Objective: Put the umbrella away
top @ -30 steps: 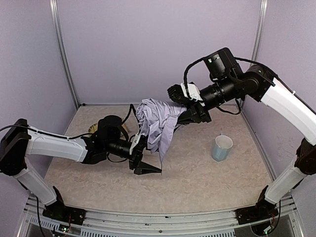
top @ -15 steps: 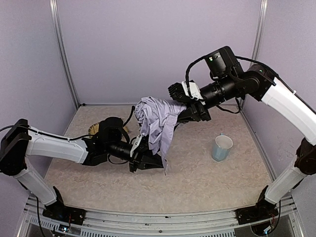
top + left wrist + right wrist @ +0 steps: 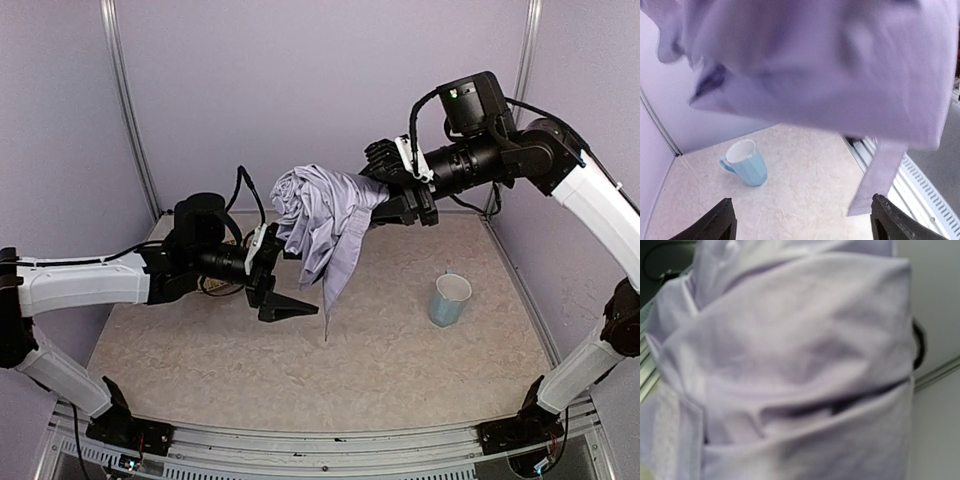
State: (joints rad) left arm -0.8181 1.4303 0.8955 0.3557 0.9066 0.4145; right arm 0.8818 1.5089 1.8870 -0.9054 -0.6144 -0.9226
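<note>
The right pincer (image 3: 385, 192) is pinching one end of the umbrella (image 3: 320, 215) and holds it up in the air, well above the bench (image 3: 400, 370). The umbrella is a soft, wrinkly bunch of pale purple cloth. It sticks out to the left from the right pincer, and one long flap hangs down from it with a thin strap (image 3: 328, 318) at the bottom. The strap does not touch the bench. In the right wrist view the purple cloth (image 3: 790, 350) fills almost the whole picture, so the fingers cannot be seen there. The left pincer (image 3: 295, 285) is spread wide and grips nothing. It sits low, just beside the hanging flap, on its left side. In the left wrist view its two black fingertips (image 3: 720, 222) are far apart at the bottom corners, and the umbrella (image 3: 830, 65) hangs above them, with the strap (image 3: 880, 175) dangling on the right. A light blue cup (image 3: 450, 298) stands upright on the bench, off to the right and well apart from the umbrella. The left wrist view shows the cup (image 3: 745, 162) too, past the fingers, near the purple wall.
</note>
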